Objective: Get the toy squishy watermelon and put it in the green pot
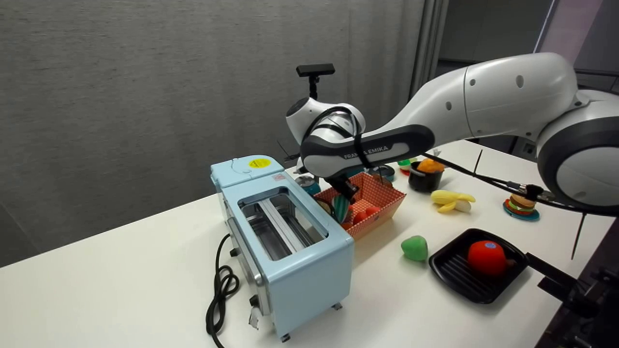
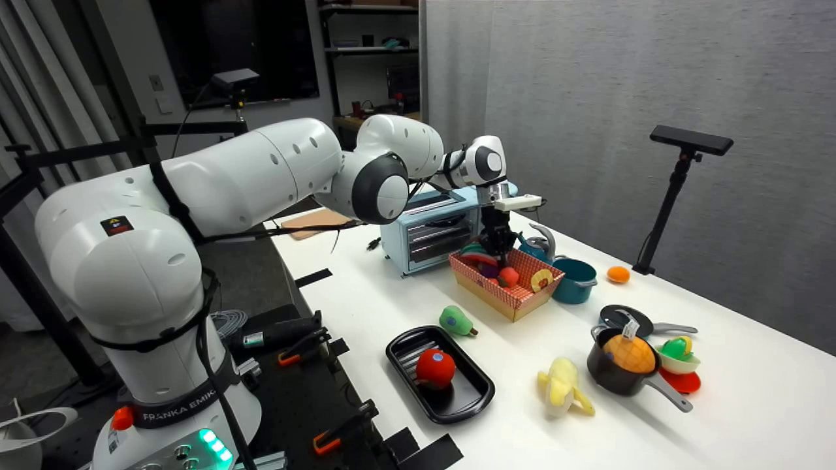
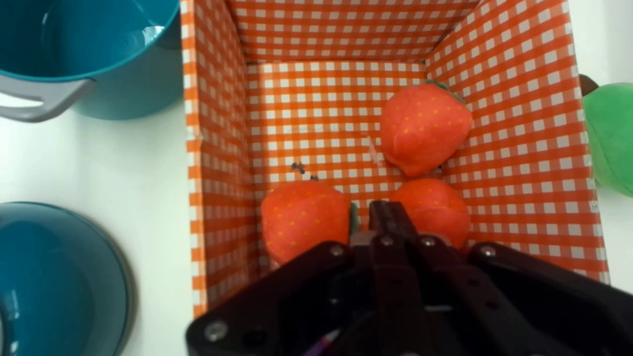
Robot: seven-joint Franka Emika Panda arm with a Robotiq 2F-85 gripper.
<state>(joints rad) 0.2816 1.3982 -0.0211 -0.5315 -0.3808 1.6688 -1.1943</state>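
the toy watermelon (image 1: 341, 209) is in the checked basket (image 2: 482, 293), just beside the claw (image 3: 391, 212). the claw is pressed together. a strawberry (image 3: 304, 217) lies near its tips. the blue-green pot (image 2: 573, 291) stands near the claw, outside the basket.

A robotics lab
Franka arm (image 2: 261, 177); camera (image 2: 691, 140) on a post (image 2: 663, 215); grey curtain (image 2: 627, 72); toaster oven (image 2: 431, 230) and toy banana (image 2: 562, 386) on a white table (image 2: 516, 349)

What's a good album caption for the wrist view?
Toy strawberries in a red-checked basket, a teal pot beside it, the pincer in the foreground.
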